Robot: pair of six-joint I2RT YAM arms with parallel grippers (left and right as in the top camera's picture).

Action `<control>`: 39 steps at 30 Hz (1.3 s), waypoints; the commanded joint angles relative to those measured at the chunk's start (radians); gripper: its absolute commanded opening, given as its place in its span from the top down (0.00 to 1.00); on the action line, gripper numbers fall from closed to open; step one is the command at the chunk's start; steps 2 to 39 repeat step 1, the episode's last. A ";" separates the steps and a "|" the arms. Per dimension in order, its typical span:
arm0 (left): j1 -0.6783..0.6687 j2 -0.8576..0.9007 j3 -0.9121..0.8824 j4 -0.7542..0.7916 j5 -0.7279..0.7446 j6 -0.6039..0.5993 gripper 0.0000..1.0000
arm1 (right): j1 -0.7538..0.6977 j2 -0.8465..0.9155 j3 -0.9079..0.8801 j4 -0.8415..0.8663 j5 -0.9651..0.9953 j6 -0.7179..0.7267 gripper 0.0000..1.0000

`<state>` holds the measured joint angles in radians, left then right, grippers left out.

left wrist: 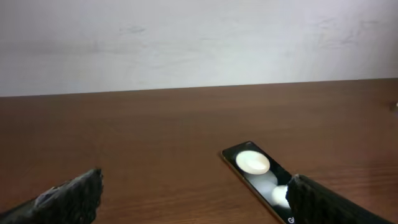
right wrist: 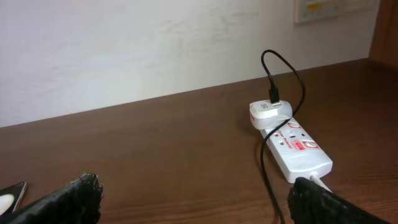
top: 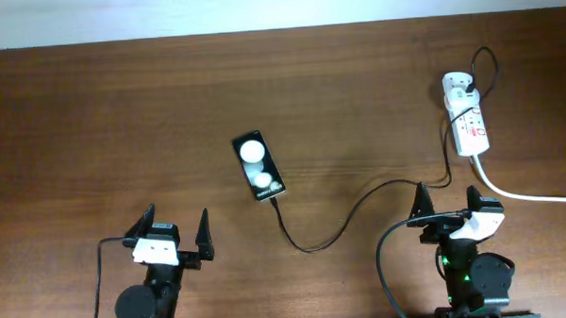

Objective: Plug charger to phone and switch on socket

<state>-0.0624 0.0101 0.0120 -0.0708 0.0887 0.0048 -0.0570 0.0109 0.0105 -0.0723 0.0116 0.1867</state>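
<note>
The black phone [top: 258, 166] lies mid-table with two white light spots on its face; it also shows in the left wrist view [left wrist: 258, 177]. The thin black charger cable [top: 337, 225] runs from the phone's lower end to the white adapter [top: 458, 85], which sits in the white socket strip [top: 471, 124] at the far right. The strip [right wrist: 297, 148] and adapter [right wrist: 268, 114] show in the right wrist view. My left gripper [top: 176, 233] is open and empty, below-left of the phone. My right gripper [top: 448, 206] is open and empty, just below the strip.
The socket's thick white cord [top: 534, 196] runs off to the right edge. The brown wooden table [top: 121, 127] ends at a pale wall at the back.
</note>
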 commanded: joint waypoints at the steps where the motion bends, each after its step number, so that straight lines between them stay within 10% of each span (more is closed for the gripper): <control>1: 0.006 -0.005 -0.003 -0.005 -0.008 0.015 0.01 | 0.005 -0.007 -0.005 -0.007 0.019 0.002 0.01; 39: 0.006 -0.005 -0.003 -0.005 -0.008 0.015 0.01 | 0.005 -0.007 -0.005 -0.007 0.019 0.002 0.01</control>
